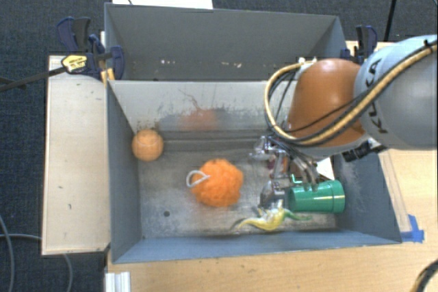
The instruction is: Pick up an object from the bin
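My gripper (pixel 275 174) hangs low in the right half of the bin, just left of a green cylinder (pixel 316 196) that lies on its side. Its lower end is right above a small yellow-green toy lizard (pixel 268 221) lying by the front wall. An orange mesh bath puff (pixel 217 182) with a white loop sits a short way to the gripper's left. The view does not show anything held.
A pale orange ball (pixel 147 145) rests at the far left against the bin's back slope. The arm's orange cover and looped cables hide the bin's right back part. Bare floor lies between the ball and the puff.
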